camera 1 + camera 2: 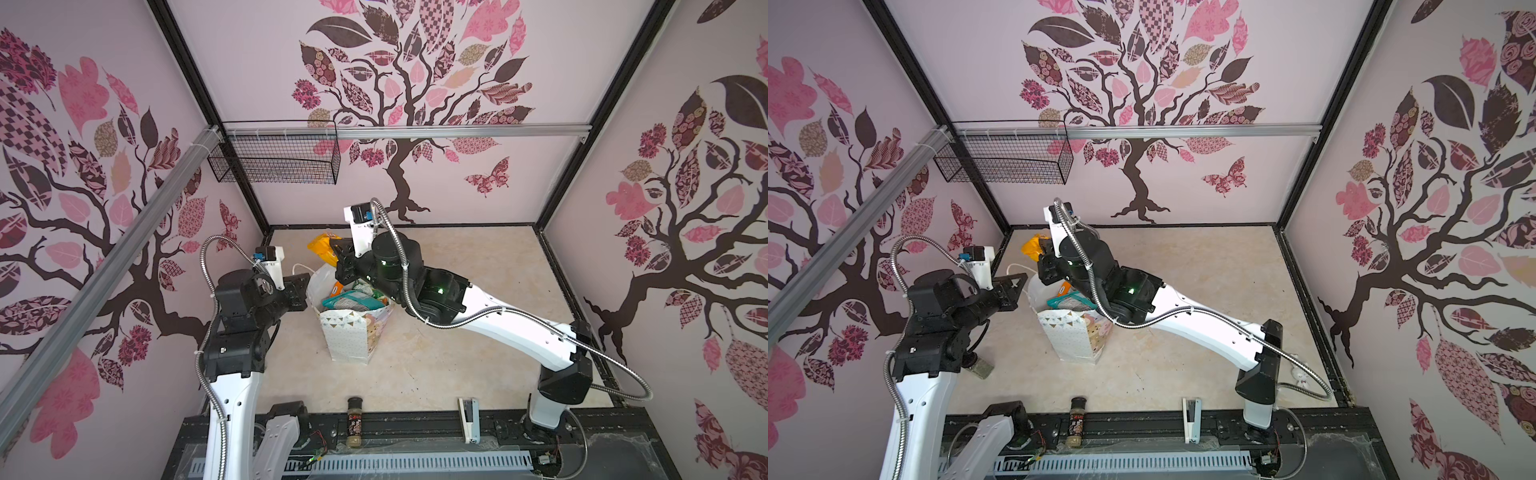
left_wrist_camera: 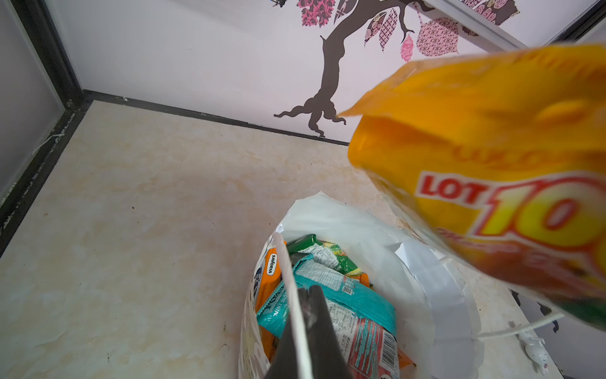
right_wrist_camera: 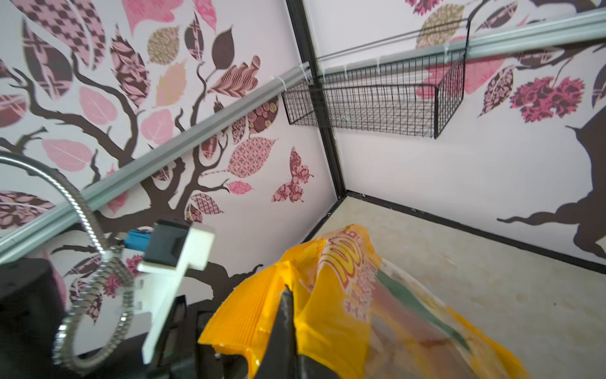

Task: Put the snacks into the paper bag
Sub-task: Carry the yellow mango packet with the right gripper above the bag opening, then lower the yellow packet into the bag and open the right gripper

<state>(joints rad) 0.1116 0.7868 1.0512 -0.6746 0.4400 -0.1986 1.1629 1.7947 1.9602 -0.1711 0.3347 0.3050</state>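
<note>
Packet poised above the bag mouth

Right gripper [image 1: 337, 250] has its fingers pressed together on an edge of the yellow packet [image 1: 321, 244], which hangs over the upper-left edge of the paper bag [image 1: 349, 338] mouth, left of centre in both top views. Left gripper [image 2: 306, 297] shows at the bottom of the left wrist view, its fingers pinching the white cord handle [image 2: 284, 259] and so holding the mouth open. Inside the bag lie a teal packet [image 2: 328, 303], an orange packet [image 2: 272, 274] and a green packet [image 2: 303, 241].

To do the drop well, I judge the right arm should bring the packet's lower edge inside the rim, over the open space right of the teal packet in that view, before its fingers part. Released where it hangs, the packet could catch the rim and slide off outside. The left grip should hold the handle taut so the thin paper wall does not fold inward
</note>
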